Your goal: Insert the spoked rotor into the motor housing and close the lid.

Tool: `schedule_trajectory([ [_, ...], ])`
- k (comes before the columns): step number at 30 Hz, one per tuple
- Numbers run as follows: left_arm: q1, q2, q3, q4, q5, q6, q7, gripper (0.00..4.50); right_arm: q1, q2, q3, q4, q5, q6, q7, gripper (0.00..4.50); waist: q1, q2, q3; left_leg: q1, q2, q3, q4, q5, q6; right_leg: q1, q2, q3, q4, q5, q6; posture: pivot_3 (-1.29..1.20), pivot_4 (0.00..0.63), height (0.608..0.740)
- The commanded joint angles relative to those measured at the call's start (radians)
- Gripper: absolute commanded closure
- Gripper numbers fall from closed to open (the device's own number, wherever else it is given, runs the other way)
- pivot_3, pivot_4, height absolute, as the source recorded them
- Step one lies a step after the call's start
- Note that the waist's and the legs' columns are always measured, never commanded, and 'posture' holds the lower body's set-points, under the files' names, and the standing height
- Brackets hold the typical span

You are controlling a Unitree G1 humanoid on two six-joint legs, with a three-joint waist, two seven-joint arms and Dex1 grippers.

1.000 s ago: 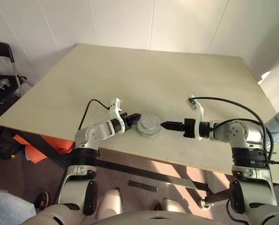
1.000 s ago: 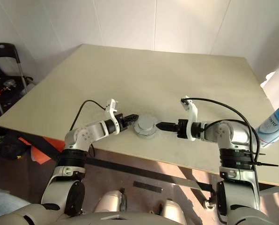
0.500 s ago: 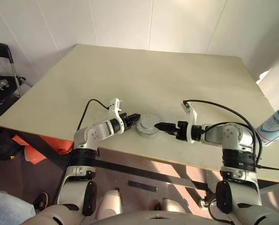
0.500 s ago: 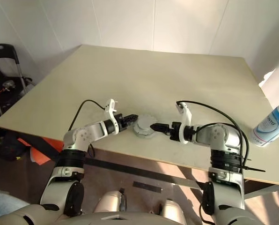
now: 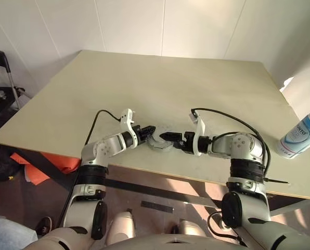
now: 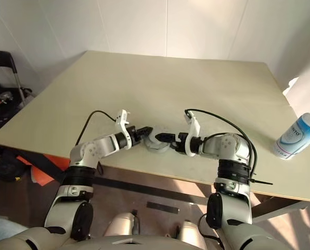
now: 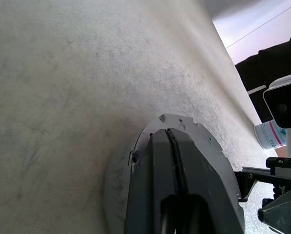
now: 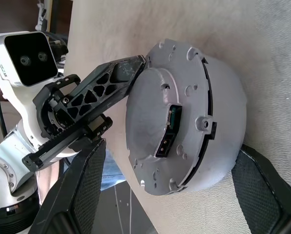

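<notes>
1. Close to the table's (image 5: 66, 94) near edge, about midway along it, sits the motor housing (image 8: 218, 112), a squat grey metal puck. Both grippers meet at it.

2. The left gripper (image 5: 149, 129) is clenched tight, nothing between its fingers; its closed tips press against the housing's rim from the robot's left side, seemingly to brace it.

3. The right gripper (image 5: 164, 137) is spread wide, with one finger (image 8: 82, 180) on either side of the housing. The fingers look to be straddling the puck rather than squeezing it; I cannot tell whether the pads touch its wall.

4. In the right wrist view the housing's upper face is a flat silver plate with small holes, a rectangular slot and notches at the rim. No copper windings show, so I judge the lid (image 8: 165, 122) is already on top. A dark gap runs along part of its rim, so it may not be fully seated.

5. By that reading the spoked rotor would already be inside, but the plate hides the interior and I cannot confirm it.

6. What seems left is pressing or turning the lid home and letting go.

7. Farther off, by the table's right edge, stands a blue-and-white spray can (image 5: 299, 134), well apart from the work.
</notes>
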Motion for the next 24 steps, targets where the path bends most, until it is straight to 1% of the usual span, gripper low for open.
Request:
schedule_trajectory([
  [1, -0.005, 0.001, -0.006, -0.012, -0.009, -0.005, -0.005, 4.50, -0.041, 0.061, 0.018, 0.030, 0.018, -0.026, -0.011, 0.11, -0.004, 0.000, 0.000, 0.000, 0.000, 0.000, -0.001, 0.000, 0.000, 0.000, 0.000, 0.000, 0.000, 0.000, 0.000, 0.00, 0.000, 0.740],
  [5, -0.006, 0.008, -0.006, -0.011, -0.010, -0.008, -0.005, 4.50, -0.053, 0.079, 0.021, 0.071, 0.004, -0.060, -0.033, 0.11, -0.014, 0.000, 0.000, 0.000, 0.000, 0.000, -0.002, 0.000, 0.000, 0.000, 0.000, 0.000, 0.000, 0.000, -0.002, 0.00, 0.000, 0.740],
  [6, -0.005, 0.009, -0.006, -0.011, -0.010, -0.008, -0.005, 4.50, -0.060, 0.085, 0.014, 0.086, -0.003, -0.070, -0.046, 0.28, -0.016, 0.000, 0.000, 0.000, 0.000, 0.000, -0.002, 0.000, 0.000, 0.000, 0.000, 0.000, 0.000, -0.001, -0.002, 0.00, 0.000, 0.740],
  [8, -0.004, 0.010, -0.006, -0.012, -0.010, -0.009, -0.004, 4.50, -0.068, 0.087, 0.006, 0.109, -0.011, -0.090, -0.063, 0.64, -0.018, 0.000, 0.000, 0.001, 0.000, 0.000, -0.002, 0.000, 0.000, 0.000, 0.000, 0.000, 0.000, -0.001, -0.002, 0.00, 0.000, 0.740],
  [10, -0.002, 0.011, -0.007, -0.011, -0.008, -0.010, -0.002, 4.50, -0.069, 0.078, 0.014, 0.114, -0.011, -0.101, -0.062, 1.28, -0.018, 0.000, 0.000, 0.002, 0.000, 0.000, -0.003, 0.001, -0.002, 0.000, 0.000, 0.000, 0.000, -0.001, -0.002, 0.00, 0.000, 0.740],
  [11, -0.002, 0.012, -0.007, -0.011, -0.008, -0.011, -0.001, 4.50, -0.069, 0.073, 0.020, 0.112, -0.009, -0.106, -0.057, 1.66, -0.018, 0.000, 0.000, 0.002, 0.000, 0.000, -0.003, 0.001, -0.002, 0.000, 0.000, 0.000, 0.000, -0.001, -0.002, 0.00, 0.000, 0.740],
  [13, -0.002, 0.012, -0.007, -0.010, -0.007, -0.012, -0.002, 4.50, -0.071, 0.066, 0.025, 0.110, -0.005, -0.110, -0.055, 2.19, -0.016, 0.000, 0.000, 0.003, 0.000, 0.000, -0.003, 0.002, -0.003, 0.001, 0.000, 0.000, 0.000, -0.001, -0.001, 0.00, 0.000, 0.740],
  [14, -0.002, 0.012, -0.006, -0.008, -0.006, -0.014, -0.001, 4.50, -0.075, 0.064, 0.023, 0.117, -0.007, -0.118, -0.058, 2.27, -0.015, 0.000, 0.000, 0.004, 0.000, 0.000, -0.003, 0.002, -0.003, 0.002, 0.000, 0.000, 0.000, -0.002, 0.000, 0.00, 0.000, 0.740],
  [16, -0.003, 0.012, -0.006, -0.007, -0.005, -0.016, 0.000, 4.50, -0.080, 0.063, 0.014, 0.128, -0.006, -0.131, -0.064, 2.27, -0.015, 0.000, 0.000, 0.004, 0.000, 0.000, -0.004, 0.002, -0.003, 0.002, 0.000, 0.000, 0.000, -0.003, 0.002, 0.00, 0.000, 0.740],
  [18, -0.003, 0.012, -0.006, -0.007, -0.002, -0.022, -0.001, 4.50, -0.083, 0.060, 0.009, 0.133, -0.003, -0.134, -0.067, 2.27, -0.015, 0.000, 0.000, 0.004, 0.000, 0.000, -0.004, 0.002, -0.003, 0.002, 0.000, 0.000, 0.000, -0.001, -0.002, 0.00, 0.000, 0.740],
  [22, -0.004, 0.014, 0.006, -0.004, -0.002, -0.045, -0.001, 4.50, -0.091, 0.050, 0.007, 0.150, -0.008, -0.150, -0.078, 2.27, -0.015, 0.000, 0.000, 0.004, 0.000, 0.000, -0.005, 0.002, -0.004, 0.001, 0.000, 0.000, 0.000, -0.001, -0.002, 0.00, 0.000, 0.740],
  [24, -0.002, 0.015, 0.034, -0.010, -0.012, -0.077, 0.000, 4.50, -0.104, 0.049, -0.019, 0.174, -0.005, -0.168, -0.093, 2.27, -0.015, 0.000, 0.000, 0.004, 0.000, 0.001, -0.005, 0.002, -0.004, 0.001, 0.000, 0.000, 0.000, -0.001, -0.002, 0.00, 0.000, 0.740],
])
